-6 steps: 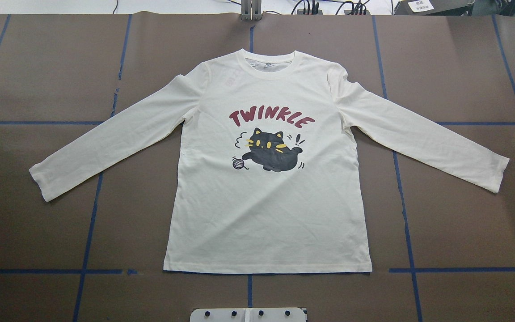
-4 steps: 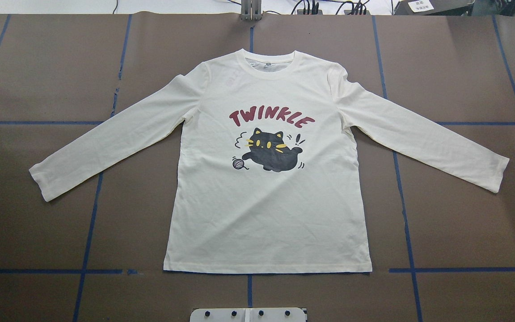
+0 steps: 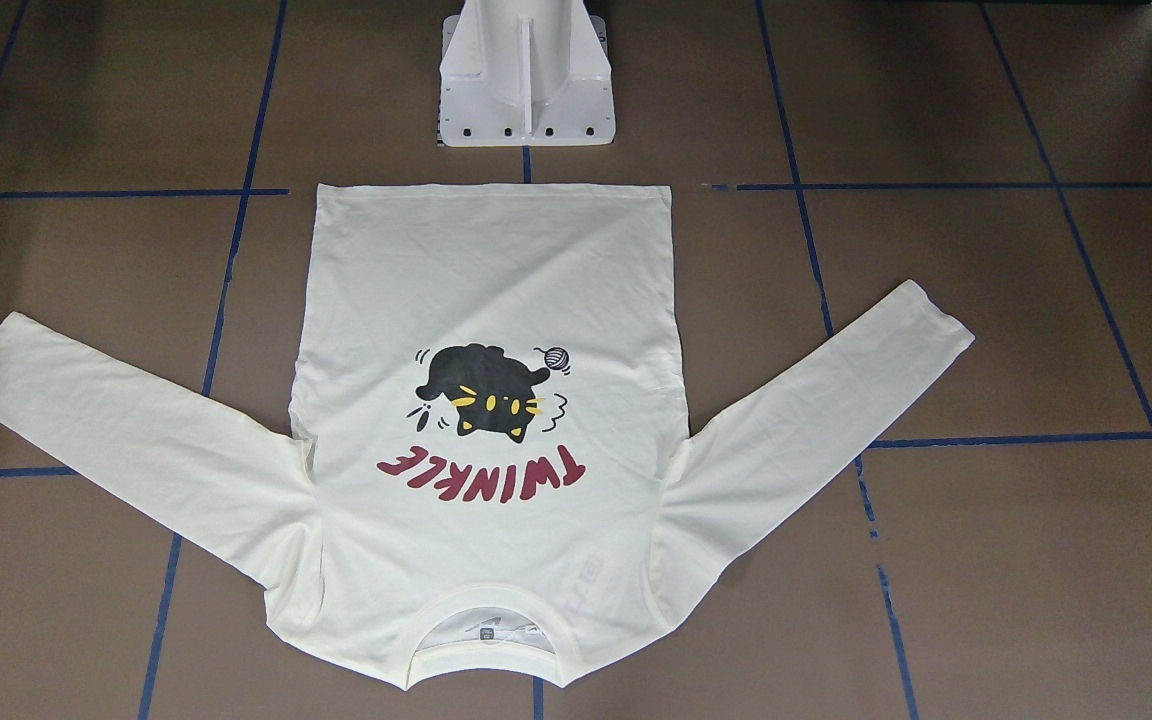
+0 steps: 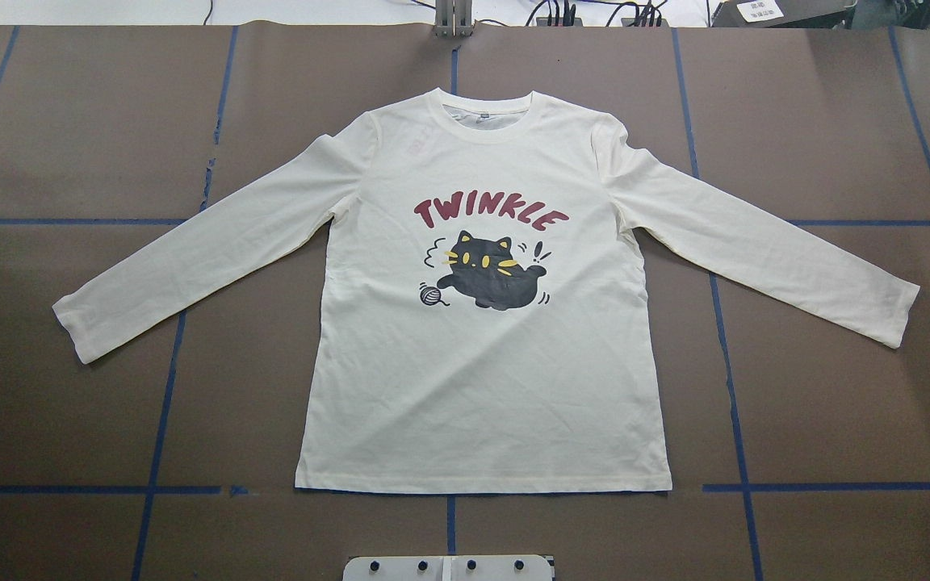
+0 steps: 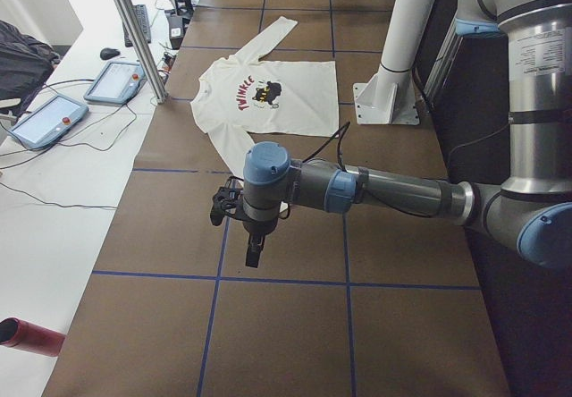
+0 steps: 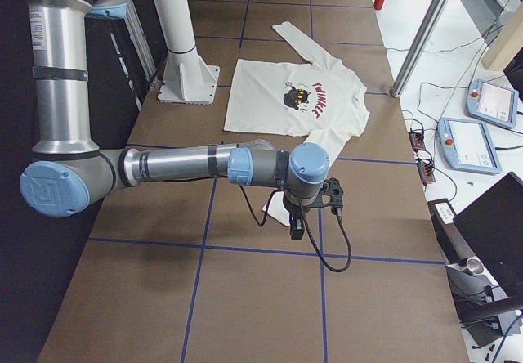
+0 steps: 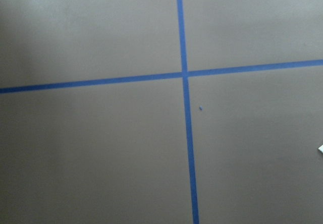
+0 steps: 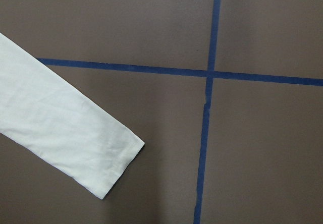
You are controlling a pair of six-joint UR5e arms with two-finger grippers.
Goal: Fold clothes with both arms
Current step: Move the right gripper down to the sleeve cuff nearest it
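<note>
Brown table [image 4: 69, 121] | shirt [image 4: 481, 387] flat mid-table, print up, sleeves spread outward | R gripper [image 6: 298, 226] just past R cuff [image 8: 111, 158], L gripper [image 5: 254, 254] farther off L cuff [image 4: 77, 332] | jaws both: can't tell

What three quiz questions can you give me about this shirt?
1. True or false: the shirt lies flat with its print facing up.
2. Which word is printed by the cat? A) SPARKLE B) TWINKLE C) KITTEN
3. How many sleeves are folded onto the body?

Key: 1 true; 2 B; 3 zero.
</note>
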